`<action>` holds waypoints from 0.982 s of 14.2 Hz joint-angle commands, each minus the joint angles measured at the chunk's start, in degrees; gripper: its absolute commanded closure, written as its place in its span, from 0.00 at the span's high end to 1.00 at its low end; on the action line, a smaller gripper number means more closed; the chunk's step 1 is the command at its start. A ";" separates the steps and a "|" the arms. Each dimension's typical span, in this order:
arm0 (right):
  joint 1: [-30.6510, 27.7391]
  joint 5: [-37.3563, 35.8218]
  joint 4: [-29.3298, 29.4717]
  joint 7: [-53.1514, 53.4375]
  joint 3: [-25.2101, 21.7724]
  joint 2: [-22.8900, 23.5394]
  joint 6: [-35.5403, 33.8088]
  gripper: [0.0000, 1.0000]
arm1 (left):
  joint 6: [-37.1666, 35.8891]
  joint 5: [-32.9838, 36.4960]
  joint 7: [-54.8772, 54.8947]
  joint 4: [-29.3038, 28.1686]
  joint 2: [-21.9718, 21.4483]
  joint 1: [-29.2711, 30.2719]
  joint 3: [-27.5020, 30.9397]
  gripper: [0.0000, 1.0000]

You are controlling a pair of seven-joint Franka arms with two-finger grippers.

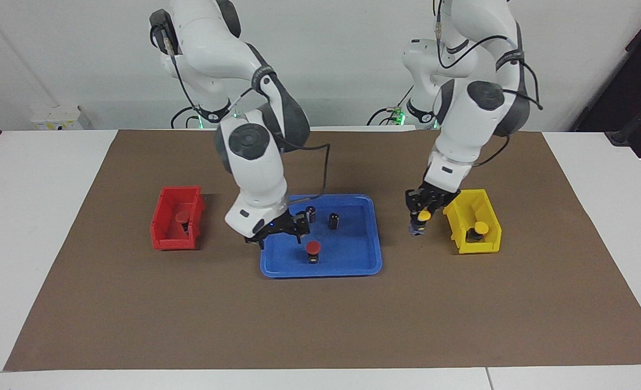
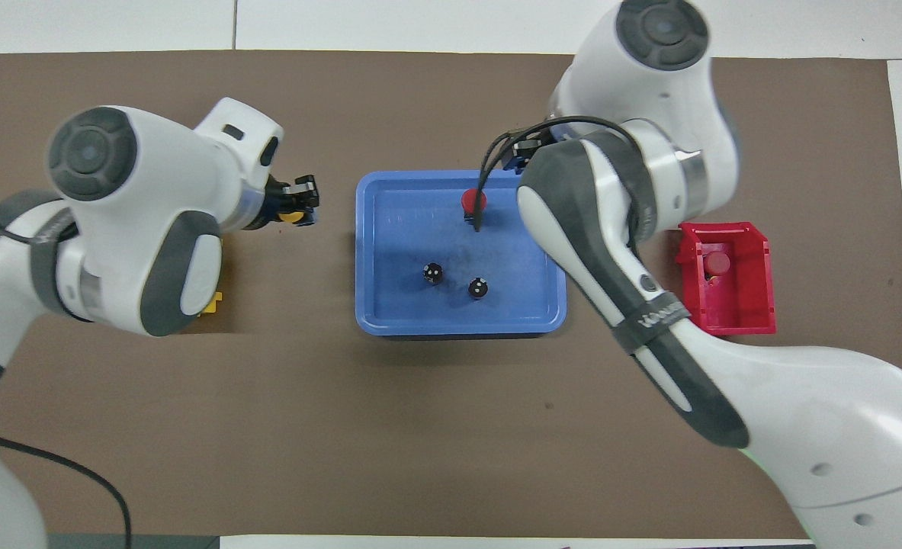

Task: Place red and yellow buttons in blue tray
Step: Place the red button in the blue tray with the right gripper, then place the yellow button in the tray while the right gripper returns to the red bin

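Observation:
The blue tray (image 1: 353,259) lies mid-table; it also shows in the overhead view (image 2: 390,305). One red button (image 1: 312,248) stands in it (image 2: 473,200). My right gripper (image 1: 280,234) is open and empty, high over the tray's edge toward the right arm's end. My left gripper (image 1: 419,222) is shut on a yellow button (image 1: 423,216) and holds it over the mat between the tray and the yellow bin (image 1: 488,246); button (image 2: 292,216). A second yellow button (image 1: 479,227) sits in that bin. A second red button (image 1: 182,218) sits in the red bin (image 1: 163,233).
Two dark cap-less cylinders (image 1: 311,213) (image 1: 334,220) stand in the tray, nearer to the robots than the red button; they also show in the overhead view (image 2: 433,273) (image 2: 478,287). The red bin (image 2: 752,305) shows there too. A brown mat (image 1: 320,325) covers the table.

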 commanded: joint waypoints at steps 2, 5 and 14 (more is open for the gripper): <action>-6.67 0.10 -13.13 -19.86 0.90 -9.63 -0.61 0.96 | 0.26 -0.55 -6.74 9.38 8.20 -6.20 0.99 0.02; -12.57 0.19 -25.98 -38.23 0.90 -17.11 4.40 0.96 | 1.31 -0.38 -9.02 14.99 15.49 -9.81 1.17 0.02; -19.86 0.72 -41.21 -69.63 0.90 -22.14 16.80 0.96 | 0.87 1.11 -9.12 17.30 19.73 -11.14 1.25 0.04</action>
